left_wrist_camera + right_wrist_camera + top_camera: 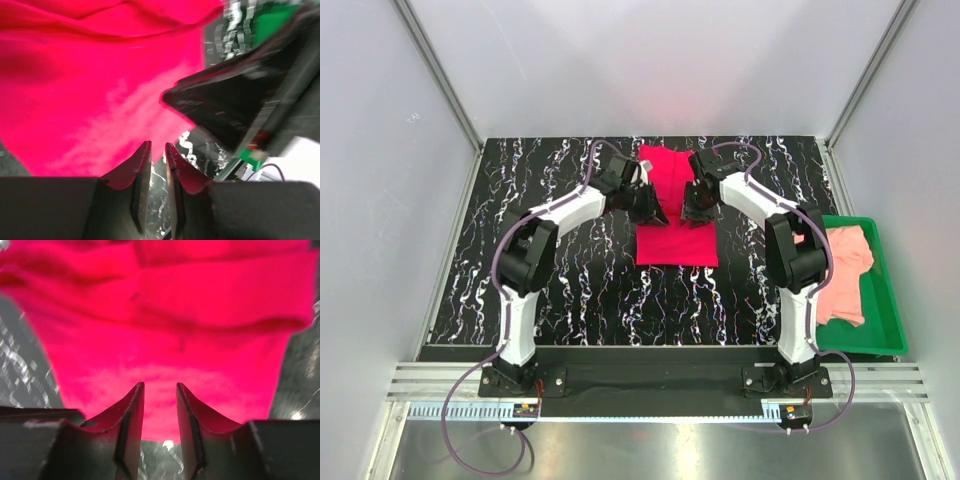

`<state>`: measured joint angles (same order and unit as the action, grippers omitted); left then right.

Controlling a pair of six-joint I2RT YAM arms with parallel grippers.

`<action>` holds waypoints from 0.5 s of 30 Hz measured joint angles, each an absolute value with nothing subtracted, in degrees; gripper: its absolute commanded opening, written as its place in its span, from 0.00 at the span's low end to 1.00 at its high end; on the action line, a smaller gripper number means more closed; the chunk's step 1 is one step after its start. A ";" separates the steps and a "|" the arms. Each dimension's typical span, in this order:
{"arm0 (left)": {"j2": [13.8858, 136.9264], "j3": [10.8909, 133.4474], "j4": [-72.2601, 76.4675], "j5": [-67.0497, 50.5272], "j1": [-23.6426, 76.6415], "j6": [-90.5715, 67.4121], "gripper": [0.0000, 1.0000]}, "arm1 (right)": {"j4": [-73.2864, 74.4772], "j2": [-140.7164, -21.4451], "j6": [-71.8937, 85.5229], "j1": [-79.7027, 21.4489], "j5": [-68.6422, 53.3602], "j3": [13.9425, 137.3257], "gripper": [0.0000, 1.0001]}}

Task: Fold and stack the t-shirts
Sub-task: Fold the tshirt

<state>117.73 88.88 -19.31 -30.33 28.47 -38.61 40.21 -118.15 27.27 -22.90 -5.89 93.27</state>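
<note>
The crimson-red t-shirt [676, 236] lies as a folded strip on the black marbled table, running from the back edge toward the middle. My left gripper [653, 214] and my right gripper [693, 213] hover close together over its middle. In the left wrist view the left gripper [157, 145] shows a narrow gap with only table inside, and red cloth [90, 85] lies beyond. The right gripper [159, 385] stands open over the red cloth [165, 330], gripping nothing. The salmon-pink t-shirt [844, 268] lies crumpled in the tray.
A green plastic tray [890, 315] sits at the table's right edge beside the right arm's base. White walls enclose the table [570, 290] on three sides. The right arm's black wrist [225, 105] fills the right of the left wrist view.
</note>
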 measured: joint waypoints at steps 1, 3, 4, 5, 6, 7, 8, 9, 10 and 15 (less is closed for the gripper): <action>119.26 89.10 -19.14 -30.72 28.51 -38.87 0.21 | 39.59 -118.85 27.46 -22.70 -5.23 93.41 0.38; 121.40 89.38 -19.14 -31.09 28.18 -39.35 0.20 | 38.72 -120.29 27.73 -22.11 -4.29 94.04 0.38; 122.34 89.65 -19.14 -31.27 27.94 -39.59 0.20 | 38.35 -121.14 27.77 -21.91 -3.84 94.63 0.37; 123.15 89.97 -19.14 -31.42 27.66 -39.88 0.19 | 38.02 -122.04 27.86 -21.67 -3.55 95.35 0.38; 123.79 90.37 -19.03 -31.57 27.46 -40.23 0.19 | 37.71 -122.76 27.88 -21.52 -3.27 95.94 0.39; 124.27 90.70 -18.72 -31.66 27.31 -40.62 0.19 | 37.58 -123.74 27.86 -21.41 -2.83 96.95 0.40; 124.44 90.89 -18.26 -31.70 27.14 -40.93 0.19 | 37.39 -124.95 27.79 -21.34 -2.26 98.52 0.40; 124.49 90.96 -17.85 -31.70 26.96 -41.15 0.19 | 37.17 -125.99 27.59 -21.34 -1.61 100.01 0.41; 124.49 91.02 -17.43 -31.73 26.83 -41.52 0.19 | 37.36 -127.17 27.27 -21.34 -0.84 101.86 0.43; 124.49 91.11 -16.51 -31.79 26.70 -42.22 0.21 | 38.89 -135.00 24.93 -20.75 1.61 117.71 0.46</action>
